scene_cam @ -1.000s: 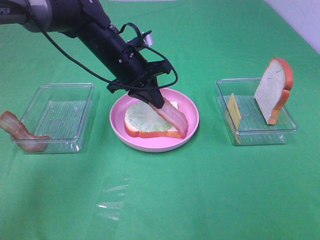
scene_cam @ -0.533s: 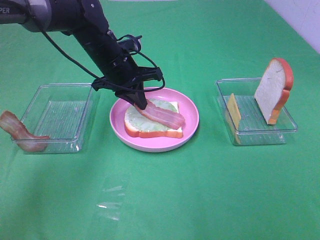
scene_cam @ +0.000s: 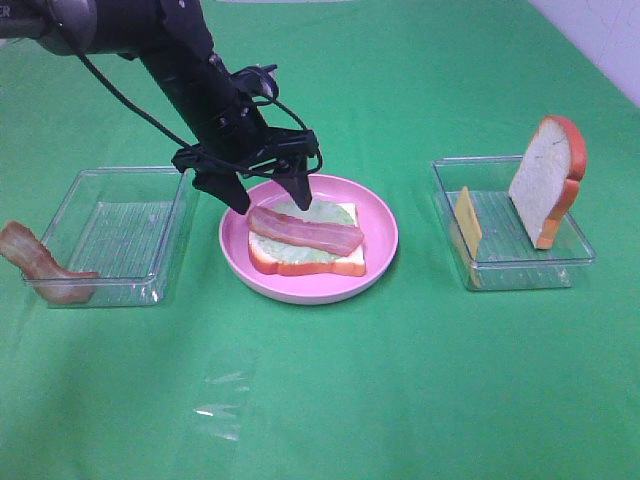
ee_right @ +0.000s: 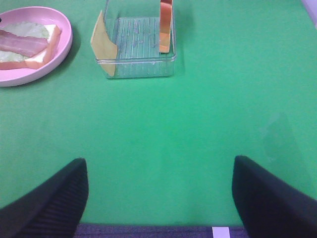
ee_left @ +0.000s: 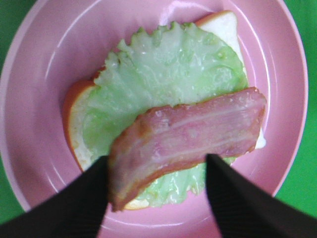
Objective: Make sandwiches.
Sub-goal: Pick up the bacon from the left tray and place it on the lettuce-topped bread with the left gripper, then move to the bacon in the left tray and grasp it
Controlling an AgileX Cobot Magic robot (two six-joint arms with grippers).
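Observation:
A bread slice [scene_cam: 345, 266] with pale green lettuce [scene_cam: 325, 213] lies on the pink plate [scene_cam: 385, 225]. A bacon strip [scene_cam: 305, 231] lies flat across the lettuce; it also shows in the left wrist view [ee_left: 188, 141]. My left gripper [scene_cam: 270, 195] is open just above the plate's rear left, its fingers [ee_left: 79, 208] either side of the bacon's end, apart from it. A second bread slice [scene_cam: 545, 180] leans upright in the right tray [scene_cam: 520, 270] beside a yellow cheese slice [scene_cam: 467, 222]. Another bacon strip [scene_cam: 40, 265] hangs over the left tray's corner. My right gripper [ee_right: 158, 198] is open over bare cloth.
A clear left tray [scene_cam: 115, 235] stands left of the plate. The right tray shows in the right wrist view [ee_right: 138, 47] with the cheese [ee_right: 103, 42] at its near corner. A green cloth [scene_cam: 400, 380] covers the table.
The left gripper lowered the bacon onto the lettuce, opened and let it go. The bacon went from hanging tilted to lying flat. The right arm has not moved.

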